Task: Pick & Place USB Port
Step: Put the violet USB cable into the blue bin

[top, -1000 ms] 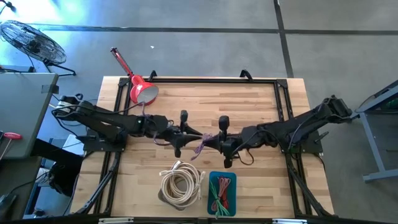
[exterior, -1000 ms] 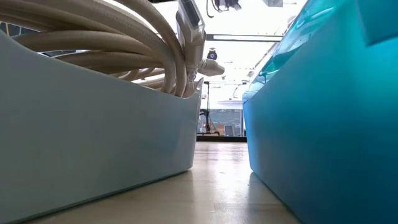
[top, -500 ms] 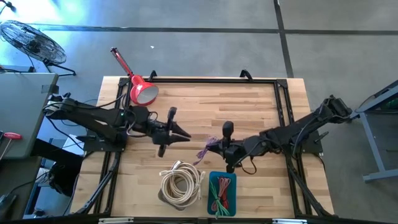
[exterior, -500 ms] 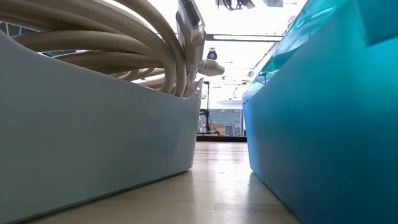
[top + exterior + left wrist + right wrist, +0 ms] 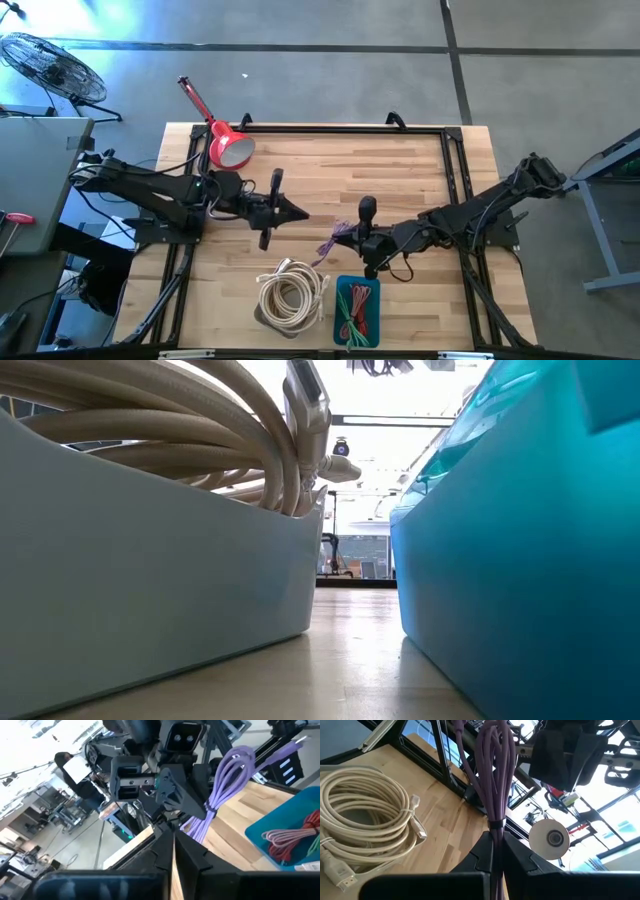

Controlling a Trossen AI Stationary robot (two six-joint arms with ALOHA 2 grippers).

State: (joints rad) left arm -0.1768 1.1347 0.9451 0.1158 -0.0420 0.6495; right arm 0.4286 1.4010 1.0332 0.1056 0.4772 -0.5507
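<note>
While clamped on purple cable (image 5: 492, 780) by right gripper (image 5: 345, 236), cream cable (image 5: 292, 293) in white bin (image 5: 150, 560).

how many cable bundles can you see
4: the purple bundle held in the right gripper above the table, the beige coil in the grey bin, and the red and green bundles in the blue bin.

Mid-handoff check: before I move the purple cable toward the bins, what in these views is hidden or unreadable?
- Low view: white bin and blue bin fill the picture; neither gripper nor the purple cable shows.
- High view: purple cable is too small to read its connectors.
- Right wrist view: right gripper fingers cover the cable's lower end.
- Left wrist view: left gripper looks shut with nothing in it; blue bin is cut off by the edge.
</note>
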